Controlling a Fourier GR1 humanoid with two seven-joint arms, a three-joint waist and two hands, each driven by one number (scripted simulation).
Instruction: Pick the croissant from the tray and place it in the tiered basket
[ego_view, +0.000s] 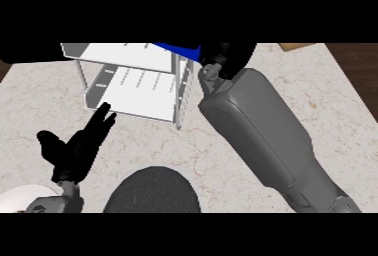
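Two hands show. The left hand (77, 147) rests at lower left, fingers straight and spread, holding nothing. The right hand (227, 56) hangs at the tiered basket's (133, 95) far right corner; its grip cannot be told. The croissant is not visible, so placement is unconfirmed.

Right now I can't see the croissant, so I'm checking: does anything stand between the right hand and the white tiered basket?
No clear obstacle. The black right hand is at the top right corner of the white wire tiered basket; only a blue wedge that I cannot identify shows between them. The croissant does not show.
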